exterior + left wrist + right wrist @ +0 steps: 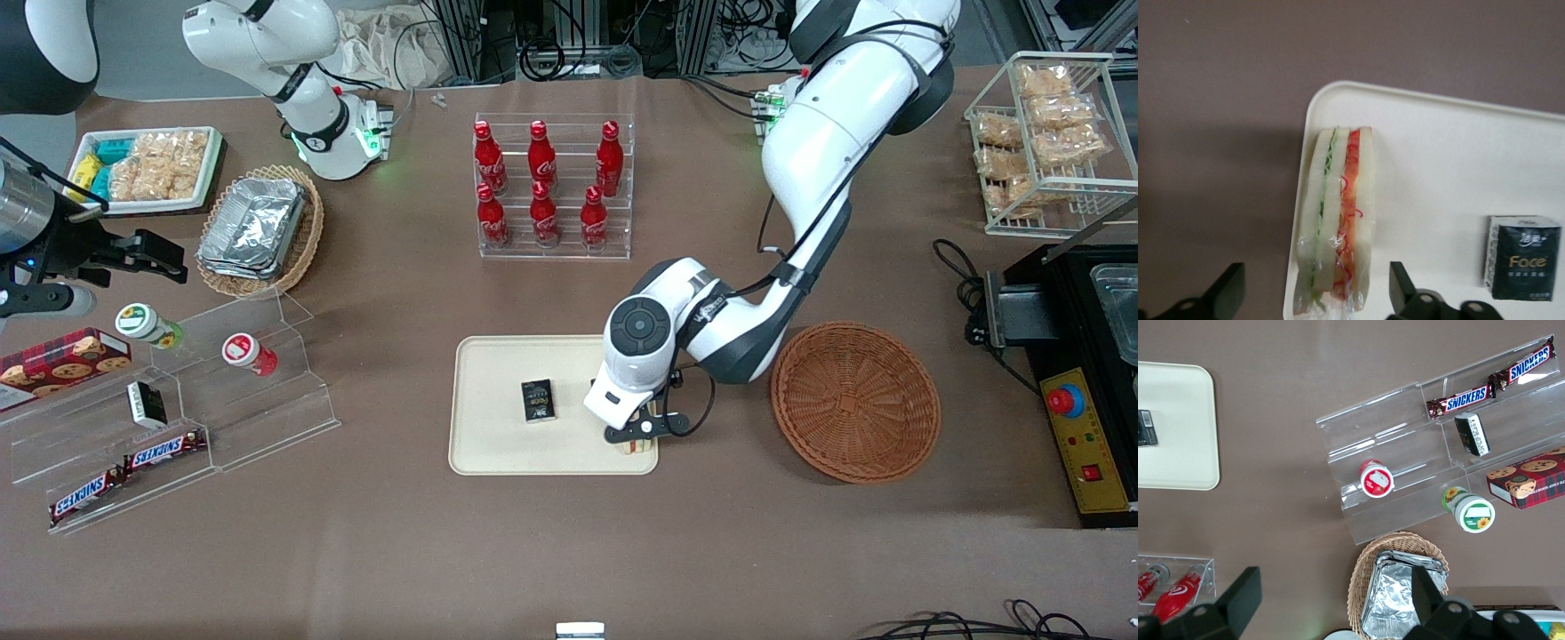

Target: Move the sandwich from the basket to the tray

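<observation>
The sandwich (1338, 220), a plastic-wrapped wedge with green and orange-red filling, lies on its side on the cream tray (1438, 167), right along the rim. My left gripper (1315, 293) hangs over it, open: one black fingertip (1231, 283) stands off each side with a gap to the bread. From the front, the gripper (642, 433) is over the tray's (498, 444) corner nearest the basket and the camera, and only a sliver of the sandwich (633, 444) peeks out under it. The reddish-brown basket (855, 400) sits empty beside the tray, toward the working arm's end.
A small black "Face" pack (537, 399) lies mid-tray. A clear rack of red cola bottles (551, 187) stands farther from the camera. A clear stepped shelf of snacks (178, 418) and a tan basket of foil containers (258, 227) lie toward the parked arm's end.
</observation>
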{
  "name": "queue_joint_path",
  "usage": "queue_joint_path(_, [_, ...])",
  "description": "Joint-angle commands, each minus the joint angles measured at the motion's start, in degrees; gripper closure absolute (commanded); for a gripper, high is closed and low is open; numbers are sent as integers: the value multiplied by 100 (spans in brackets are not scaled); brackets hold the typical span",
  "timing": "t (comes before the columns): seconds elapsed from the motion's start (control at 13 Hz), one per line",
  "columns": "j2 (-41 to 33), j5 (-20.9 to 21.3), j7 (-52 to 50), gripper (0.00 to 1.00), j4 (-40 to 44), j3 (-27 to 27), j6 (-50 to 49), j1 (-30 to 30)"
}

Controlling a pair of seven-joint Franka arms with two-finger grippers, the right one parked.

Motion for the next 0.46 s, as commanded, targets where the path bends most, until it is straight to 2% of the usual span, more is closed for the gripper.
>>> queue_joint_path(0.0, [-682, -241, -65, 0, -52, -14, -772, 343])
queue_joint_path(0.15, [-1305, -234, -29, 0, -366, -5, -1336, 642])
queue_joint_path(0.38, [-2395, -190, 6, 0, -1577, -5, -1269, 1484])
